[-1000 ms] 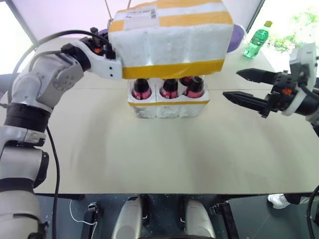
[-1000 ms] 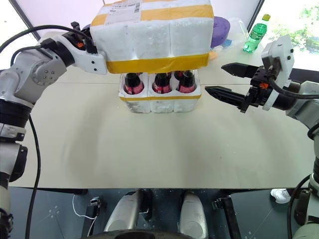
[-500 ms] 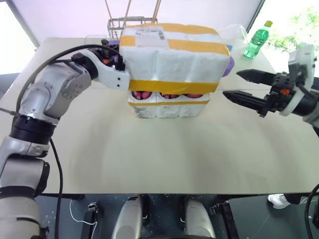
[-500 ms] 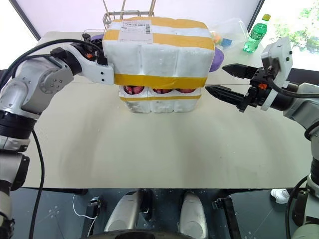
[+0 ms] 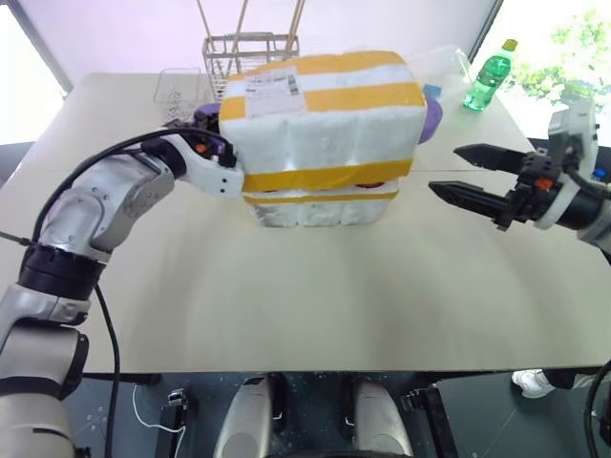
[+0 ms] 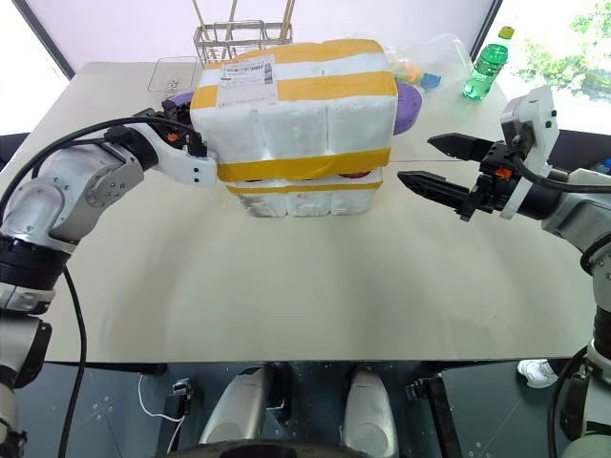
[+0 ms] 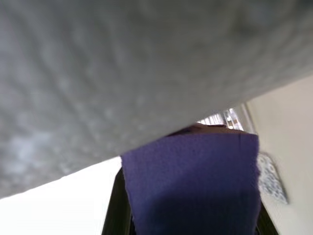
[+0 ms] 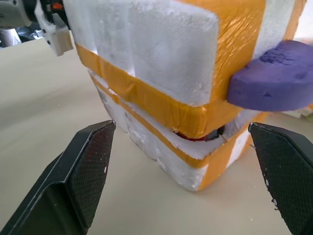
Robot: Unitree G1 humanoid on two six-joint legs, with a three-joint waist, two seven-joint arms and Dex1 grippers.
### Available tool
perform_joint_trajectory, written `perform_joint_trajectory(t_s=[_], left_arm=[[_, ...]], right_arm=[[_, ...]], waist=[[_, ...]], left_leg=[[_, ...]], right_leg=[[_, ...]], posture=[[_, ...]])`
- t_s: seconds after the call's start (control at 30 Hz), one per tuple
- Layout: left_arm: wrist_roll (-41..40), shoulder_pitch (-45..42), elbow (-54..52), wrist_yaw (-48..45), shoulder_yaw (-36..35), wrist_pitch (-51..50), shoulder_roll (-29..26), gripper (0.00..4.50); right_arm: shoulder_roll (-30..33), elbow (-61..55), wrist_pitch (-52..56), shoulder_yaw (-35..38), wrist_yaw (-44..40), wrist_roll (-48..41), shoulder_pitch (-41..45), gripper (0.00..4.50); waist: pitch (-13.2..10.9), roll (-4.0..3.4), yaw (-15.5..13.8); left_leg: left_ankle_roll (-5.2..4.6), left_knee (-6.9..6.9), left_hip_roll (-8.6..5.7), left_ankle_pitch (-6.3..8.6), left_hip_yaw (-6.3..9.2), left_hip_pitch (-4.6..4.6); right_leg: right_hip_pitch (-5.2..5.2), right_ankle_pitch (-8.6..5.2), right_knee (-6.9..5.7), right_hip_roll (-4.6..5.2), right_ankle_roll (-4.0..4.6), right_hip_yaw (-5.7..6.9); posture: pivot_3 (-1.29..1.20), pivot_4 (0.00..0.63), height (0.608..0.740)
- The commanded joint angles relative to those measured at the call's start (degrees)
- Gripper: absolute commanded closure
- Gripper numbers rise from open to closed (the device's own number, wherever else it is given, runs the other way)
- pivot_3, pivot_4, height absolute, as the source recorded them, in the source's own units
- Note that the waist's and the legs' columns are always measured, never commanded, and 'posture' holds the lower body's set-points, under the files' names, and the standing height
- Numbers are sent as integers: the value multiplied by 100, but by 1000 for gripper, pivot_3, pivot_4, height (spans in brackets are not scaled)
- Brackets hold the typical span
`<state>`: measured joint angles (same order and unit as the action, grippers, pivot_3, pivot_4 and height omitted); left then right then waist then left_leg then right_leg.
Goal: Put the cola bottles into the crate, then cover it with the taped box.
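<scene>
Status at cover placement: taped box (image 5: 325,124) sits over the crate (image 5: 320,212) at the far centre of the counter (image 5: 305,296); box not seated flat, its right end rides slightly high, so a narrow gap stays open along that edge; red labels of the cola bottles (image 8: 194,137) show through the gap, which puts the bottles inside the crate under the lid; count not checkable, most are hidden.

Left end effector (image 5: 212,153) is at the left end of the box, by the purple disc (image 7: 190,186) on that side; the disc looks like the intended handle, which would explain a sideways, level approach rather than one from above; it is still clamped on the disc.

Right end effector (image 6: 416,159) waits to the right of the box, clear of it, jaws spread wide and holding nothing; it faces the right-hand purple disc (image 8: 274,81); judgement: placed to steady or press that raised end if needed.

Judgement: bottles step done, cover nearly done; remaining need is to settle the right end down until the yellow bands meet; risk is the lid catching on a cap and shifting the crate.

Green bottle (image 5: 488,76) and wire rack (image 5: 250,52) stand far back, uninvolved.
</scene>
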<state>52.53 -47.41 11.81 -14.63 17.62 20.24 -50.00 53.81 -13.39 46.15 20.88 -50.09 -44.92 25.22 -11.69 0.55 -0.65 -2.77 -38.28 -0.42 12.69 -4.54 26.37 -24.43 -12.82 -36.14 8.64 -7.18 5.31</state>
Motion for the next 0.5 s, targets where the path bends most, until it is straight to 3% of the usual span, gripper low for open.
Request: perform_joint_trajectory(t_s=[0.03,0.1,0.13,0.33,0.43,0.5], left_arm=[[267,-153,107,502,-12,263,-155,1271],[294,-114,175,618,-4,387,-183,197],[269,-48,161,648,-10,452,-209,41],[-326,477,-150,728,-408,725,-374,41],[-1452,1043,-353,203,-931,694,-489,41],[-2886,1588,-493,-516,-1379,527,-472,41]], right_arm=[[84,68,-179,200,-40,112,-120,0],[68,132,-221,212,-50,158,-206,0],[60,150,-236,221,-57,172,-257,0],[57,211,-272,252,-63,182,-417,0],[80,262,-310,261,-100,231,-486,0],[92,299,-343,282,-120,275,-574,0]], waist=[[0,0,-9],[0,0,-20],[0,0,-22],[0,0,-6],[0,0,10],[2,-3,8]], left_leg=[[0,0,0,0,-1,0],[0,-2,-1,0,-1,1],[-1,-2,-2,0,-1,1],[0,-2,0,0,0,0],[0,-2,2,0,0,0],[1,-1,3,0,0,-1]], right_leg=[[0,0,0,0,0,0],[1,0,0,1,0,0],[1,0,0,3,0,0],[0,0,0,1,0,-1],[-1,1,0,2,0,-1],[-2,1,0,3,1,-2]], posture=[[0,150,736],[0,150,736],[0,150,736],[0,150,736],[0,150,736],[0,150,736]])
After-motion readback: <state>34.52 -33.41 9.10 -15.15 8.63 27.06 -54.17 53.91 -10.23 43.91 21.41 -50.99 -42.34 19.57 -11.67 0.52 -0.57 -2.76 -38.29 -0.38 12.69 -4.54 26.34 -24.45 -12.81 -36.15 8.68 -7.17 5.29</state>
